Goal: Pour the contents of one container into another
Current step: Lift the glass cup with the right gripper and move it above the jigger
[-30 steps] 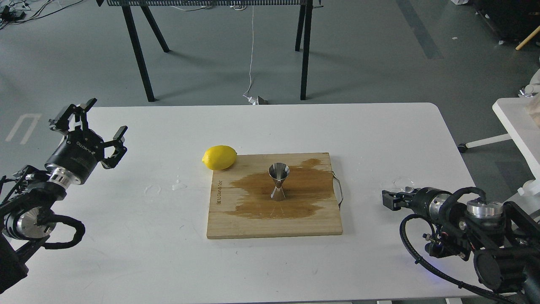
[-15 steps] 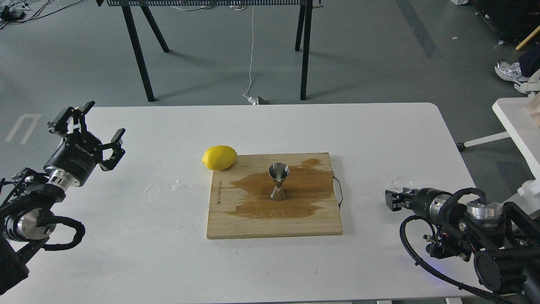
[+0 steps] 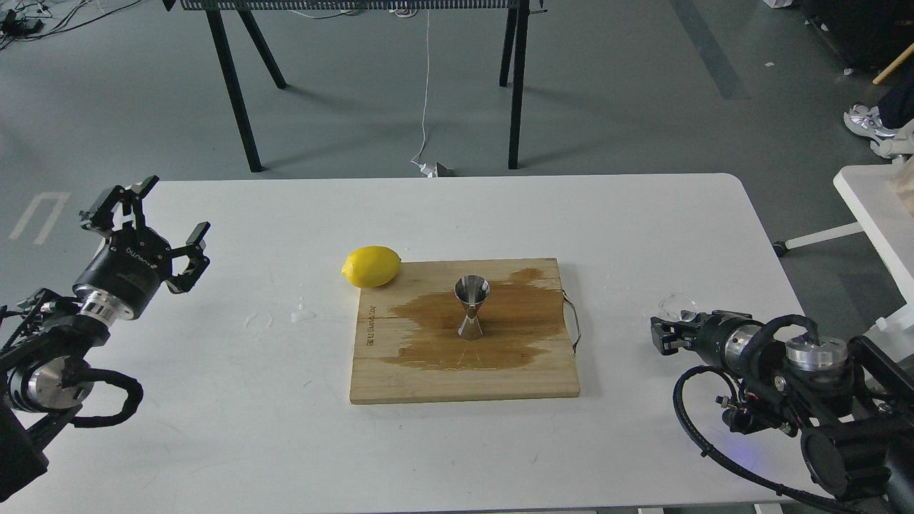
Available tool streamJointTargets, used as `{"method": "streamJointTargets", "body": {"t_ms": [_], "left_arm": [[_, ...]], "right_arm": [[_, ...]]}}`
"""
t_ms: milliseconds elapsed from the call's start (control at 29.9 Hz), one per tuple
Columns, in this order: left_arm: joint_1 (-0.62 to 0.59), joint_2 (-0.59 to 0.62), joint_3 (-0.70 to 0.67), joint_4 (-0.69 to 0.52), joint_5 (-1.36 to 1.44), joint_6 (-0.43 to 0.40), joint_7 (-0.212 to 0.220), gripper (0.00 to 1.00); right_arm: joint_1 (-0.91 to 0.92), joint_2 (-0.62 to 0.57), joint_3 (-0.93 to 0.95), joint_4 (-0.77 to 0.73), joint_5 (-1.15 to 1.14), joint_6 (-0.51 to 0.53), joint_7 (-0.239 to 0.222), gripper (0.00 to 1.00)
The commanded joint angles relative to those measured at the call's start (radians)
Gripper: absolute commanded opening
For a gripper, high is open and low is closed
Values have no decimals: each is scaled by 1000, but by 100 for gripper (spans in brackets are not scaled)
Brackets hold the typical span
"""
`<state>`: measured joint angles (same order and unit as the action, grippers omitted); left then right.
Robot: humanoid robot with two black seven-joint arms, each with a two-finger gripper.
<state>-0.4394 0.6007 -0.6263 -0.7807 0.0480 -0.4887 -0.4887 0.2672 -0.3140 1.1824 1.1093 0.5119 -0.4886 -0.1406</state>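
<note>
The steel jigger (image 3: 472, 307) stands upright in the middle of a wooden board (image 3: 464, 382), on a dark wet stain. At the table's right side the clear glass cup (image 3: 675, 306) shows faintly, just behind the fingers of my right gripper (image 3: 661, 334). That gripper is small and dark, pointing left toward the board, and whether its fingers touch the cup cannot be made out. My left gripper (image 3: 173, 207) hovers open over the table's left edge, nothing between its fingers, far from the jigger.
A yellow lemon (image 3: 371, 265) lies against the board's far left corner. Water drops (image 3: 303, 312) dot the table left of the board. A metal handle (image 3: 573, 321) sticks out from the board's right side. A second white table (image 3: 875, 214) stands at right.
The left gripper drifted slightly left and down, still open. The right gripper shifted a little beside the cup. A shoe came into view at the far right.
</note>
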Motion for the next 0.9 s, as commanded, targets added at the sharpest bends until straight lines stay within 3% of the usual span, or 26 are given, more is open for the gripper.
{"method": "streamJointTargets", "body": {"t_ms": [0, 334, 869], "left_arm": [[-1, -6, 0, 0, 1, 0, 0, 93], [-1, -7, 4, 3, 3, 0, 0, 93], [-1, -15, 8, 3, 4, 0, 0, 93]], "right_arm": [[10, 1, 2, 43, -70, 0, 3, 42], [81, 6, -24, 178, -312, 0, -2, 41], [424, 41, -487, 221, -621, 0, -11, 40]]}}
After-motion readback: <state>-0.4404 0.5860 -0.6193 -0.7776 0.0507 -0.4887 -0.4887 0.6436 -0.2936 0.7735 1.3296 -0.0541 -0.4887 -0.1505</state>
